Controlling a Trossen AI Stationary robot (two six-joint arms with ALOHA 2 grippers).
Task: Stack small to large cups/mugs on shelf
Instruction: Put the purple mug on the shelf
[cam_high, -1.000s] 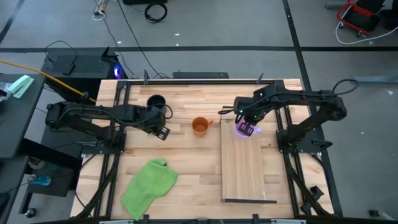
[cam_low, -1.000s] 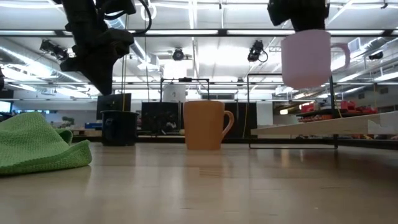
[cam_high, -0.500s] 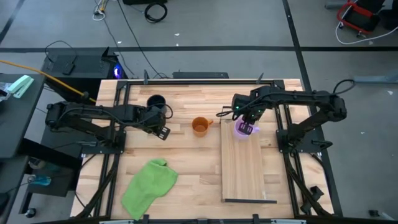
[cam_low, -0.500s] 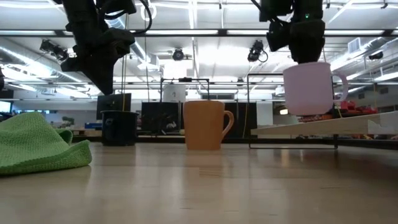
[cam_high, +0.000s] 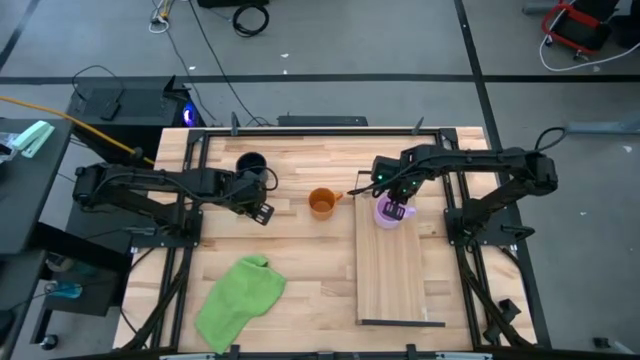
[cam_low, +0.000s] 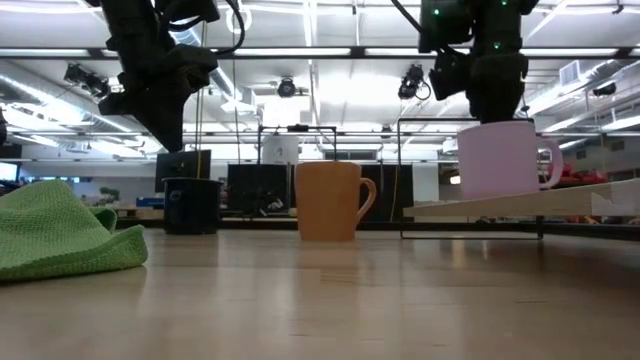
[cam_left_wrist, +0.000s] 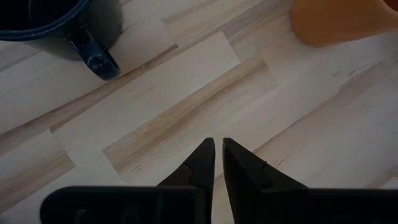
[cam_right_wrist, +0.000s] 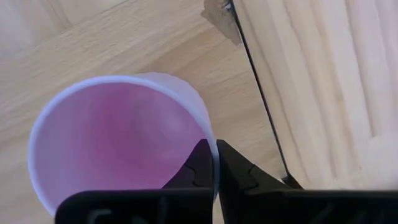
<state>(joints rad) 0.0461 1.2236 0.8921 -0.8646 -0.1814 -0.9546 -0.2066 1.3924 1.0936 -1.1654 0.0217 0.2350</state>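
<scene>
Green cloth (cam_low: 60, 232): we see it lying nearest, on the counter (cam_high: 300, 260).
Orange mug (cam_high: 321, 203): upright on the counter beside the shelf (cam_high: 390, 275).
Left tool (cam_high: 262, 213): nearly closed, holding nothing, between the black mug (cam_high: 250, 164) and the orange mug.
Right tool (cam_high: 397, 210): pinched shut on the purple mug's (cam_low: 497, 160) rim, at the shelf's far end.

L end effector (cam_high: 262, 211) hangs nearly closed above table, R end effector (cam_high: 397, 208) clamped, both arms reaching inward.
</scene>
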